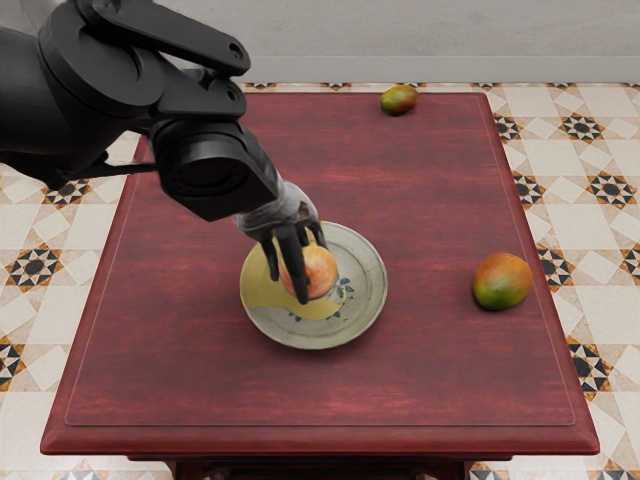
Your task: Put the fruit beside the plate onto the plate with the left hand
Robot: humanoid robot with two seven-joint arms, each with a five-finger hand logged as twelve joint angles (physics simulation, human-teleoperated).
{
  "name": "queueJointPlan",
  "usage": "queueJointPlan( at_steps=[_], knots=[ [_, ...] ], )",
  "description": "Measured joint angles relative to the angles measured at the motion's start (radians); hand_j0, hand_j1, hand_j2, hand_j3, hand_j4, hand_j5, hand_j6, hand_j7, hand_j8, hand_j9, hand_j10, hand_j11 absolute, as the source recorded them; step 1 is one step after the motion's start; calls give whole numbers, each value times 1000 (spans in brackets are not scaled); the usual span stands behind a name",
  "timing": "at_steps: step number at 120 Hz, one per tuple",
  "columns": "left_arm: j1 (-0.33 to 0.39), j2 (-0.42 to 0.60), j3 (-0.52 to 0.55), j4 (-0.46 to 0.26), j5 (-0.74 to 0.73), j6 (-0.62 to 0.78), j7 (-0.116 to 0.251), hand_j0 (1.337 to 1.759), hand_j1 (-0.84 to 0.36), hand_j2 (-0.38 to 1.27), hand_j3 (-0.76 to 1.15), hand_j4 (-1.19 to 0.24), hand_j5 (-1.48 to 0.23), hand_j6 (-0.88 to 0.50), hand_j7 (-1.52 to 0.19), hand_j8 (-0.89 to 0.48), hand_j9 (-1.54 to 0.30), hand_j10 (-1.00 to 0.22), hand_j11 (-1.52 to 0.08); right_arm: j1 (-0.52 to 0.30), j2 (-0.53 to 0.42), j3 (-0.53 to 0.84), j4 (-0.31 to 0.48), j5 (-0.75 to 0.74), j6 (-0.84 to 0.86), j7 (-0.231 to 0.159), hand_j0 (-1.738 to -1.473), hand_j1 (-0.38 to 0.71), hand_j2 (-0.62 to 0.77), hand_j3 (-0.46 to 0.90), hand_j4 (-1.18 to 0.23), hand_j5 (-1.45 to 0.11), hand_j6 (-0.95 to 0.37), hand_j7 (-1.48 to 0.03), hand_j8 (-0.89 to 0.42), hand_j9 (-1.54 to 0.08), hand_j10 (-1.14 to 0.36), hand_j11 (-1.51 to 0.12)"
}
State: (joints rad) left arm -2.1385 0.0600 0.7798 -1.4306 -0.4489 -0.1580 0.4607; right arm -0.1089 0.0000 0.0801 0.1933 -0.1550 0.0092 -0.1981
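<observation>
Left hand [285, 235] is holding the reddish fruit [322, 270] w/ curled fingers over the plate [370, 290]; prob smooth & slippery, so it's gripping mid-body.

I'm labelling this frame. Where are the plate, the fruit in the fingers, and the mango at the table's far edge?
plate [362, 292]: head view, bare inner surface right of the fruit.
held fruit [322, 272]: head view, its exposed right side.
far mango [398, 99]: head view, its middle.
</observation>
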Motion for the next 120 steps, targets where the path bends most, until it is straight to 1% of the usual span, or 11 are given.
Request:
queueJointPlan(
  at_steps=[17, 22, 30, 39, 50, 64, 73, 82, 93, 108, 120],
  knots=[
    [11, -15, -6, 19, 5, 5, 0, 1630, -358, 282, 0, -172, -1281, -96, -1192, -242, -1215, -799, -1241, 0, 0, 0, 0, 0, 0, 0, -1658, -322, -5, 0, -23, -29, -23, -29, -23, -29, -23, -29],
    [14, -17, -5, 25, 9, 23, -1, 1634, -305, 233, 0, -209, -1129, -121, -1052, -287, -1072, -708, -1094, 0, 0, 0, 0, 0, 0, 0, -1658, -322, -5, 0, -23, -29, -23, -29, -23, -29, -23, -29],
    [40, -34, -4, 41, 16, 59, -3, 1641, -126, 169, 0, -153, -817, -89, -761, -209, -776, -513, -792, 0, 0, 0, 0, 0, 0, 0, -1658, -322, -5, 0, -23, -29, -23, -29, -23, -29, -22, -29],
    [42, -35, -5, 50, 20, 79, -4, 1646, 20, 117, 0, -106, -566, -62, -527, -145, -537, -355, -549, 0, 0, 0, 0, 0, 0, 0, -1658, -322, -5, 0, -23, -29, -23, -29, -23, -29, -22, -29],
    [40, -35, -4, 56, 23, 90, -4, 1651, 139, 75, 0, -68, -361, -40, -337, -93, -343, -227, -350, 0, 0, 0, 0, 0, 0, 0, -1658, -322, -5, 0, -22, -29, -23, -29, -22, -29, -22, -29],
    [51, -13, 3, 57, 23, 90, -4, 1654, 231, 42, 0, -38, -204, -23, -190, -53, -194, -128, -198, 0, 0, 0, 0, 0, 0, 0, -1658, -322, -5, 0, -22, -29, -23, -29, -22, -29, -22, -29],
    [141, 161, 7, 53, -32, 84, -5, 1655, 267, 29, 0, -27, -141, -16, -132, -37, -134, -89, -137, 0, 0, 0, 0, 0, 0, 0, -1658, -323, -5, 0, -23, -29, -23, -29, -23, -29, -23, -29],
    [164, 391, 33, 41, -95, -55, -3, 1656, 292, 20, 0, -19, -98, -11, -91, -25, -93, -61, -95, 0, 0, 0, 0, 0, 0, 0, -1658, -323, -4, 0, -23, -29, -23, -29, -23, -29, -23, -29],
    [188, 671, 56, 39, -62, -284, -1, 1657, 313, 13, 0, -12, -62, -7, -58, -16, -59, -39, -61, 0, 0, 0, 0, 0, 0, 0, -1658, -323, -4, 0, -23, -29, -23, -29, -23, -29, -22, -29],
    [200, 1056, 59, 39, -37, -402, -1, 1657, 329, 6, 0, -6, -34, -4, -31, -9, -32, -21, -33, 0, 0, 0, 0, 0, 0, 0, -1658, -322, -4, 0, -22, -29, -23, -29, -22, -29, -22, -29],
    [200, 1087, 59, 38, -29, -434, -4, 1658, 337, 3, 0, -3, -21, -1, -19, -4, -20, -12, -20, 0, 0, 0, 0, 0, 0, 0, -1658, -322, -4, 0, -22, -29, -22, -29, -22, -29, -22, -29]
  ],
)
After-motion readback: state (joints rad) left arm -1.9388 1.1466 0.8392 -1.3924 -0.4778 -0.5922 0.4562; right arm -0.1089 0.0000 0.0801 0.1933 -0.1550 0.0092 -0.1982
